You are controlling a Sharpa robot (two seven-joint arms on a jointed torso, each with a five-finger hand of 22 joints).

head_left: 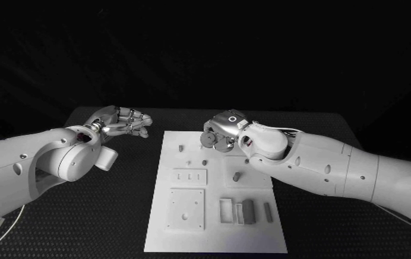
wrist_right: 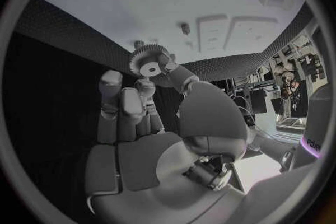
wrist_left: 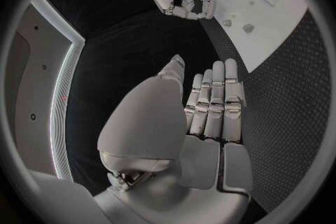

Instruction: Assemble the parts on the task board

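Right robot hand [wrist_right: 140, 123] pinches a gear [wrist_right: 148, 61] above the board [head_left: 257, 235]; left robot hand [wrist_left: 210, 106] waits open, other parts [head_left: 242, 210] apparently unassembled.

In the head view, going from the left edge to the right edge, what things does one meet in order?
Left arm → left hand → task board → right hand, pinching a gear → right arm.
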